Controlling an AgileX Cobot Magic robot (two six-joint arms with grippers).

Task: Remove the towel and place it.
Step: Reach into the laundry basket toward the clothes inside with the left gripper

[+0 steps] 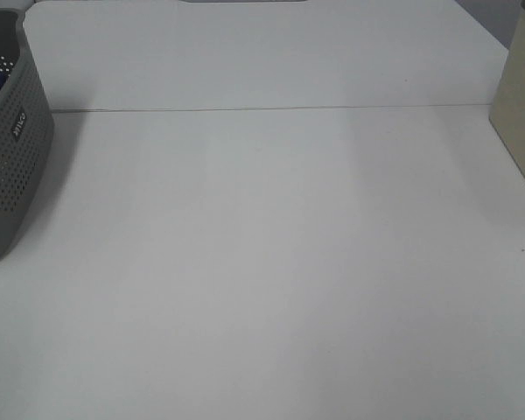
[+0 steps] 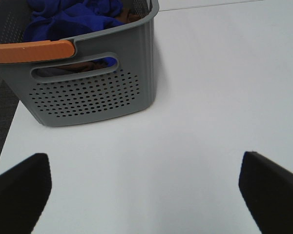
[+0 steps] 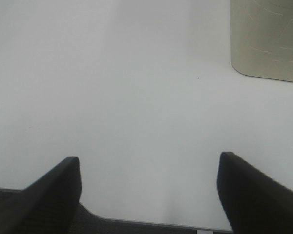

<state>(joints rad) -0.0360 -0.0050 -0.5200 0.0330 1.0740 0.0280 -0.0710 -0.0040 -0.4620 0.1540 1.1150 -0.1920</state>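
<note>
Found left end effector (image 2: 142, 163) spread wide and empty, over table (image 2: 210, 97). Located towel (image 2: 73, 19) crumpled inside basket (image 2: 88, 97), ahead of that end effector and well apart from it. Noted right end effector (image 3: 147, 161) likewise spread, holding nothing. Judged towel soft, light and limp, likely to drape and to catch on basket rim. Recommended pinching a raised fold at top of heap.

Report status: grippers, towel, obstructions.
Left gripper open, empty, facing basket. Right gripper open, empty. Towel bunched in basket, untouched. Orange handle along basket's near rim.
</note>
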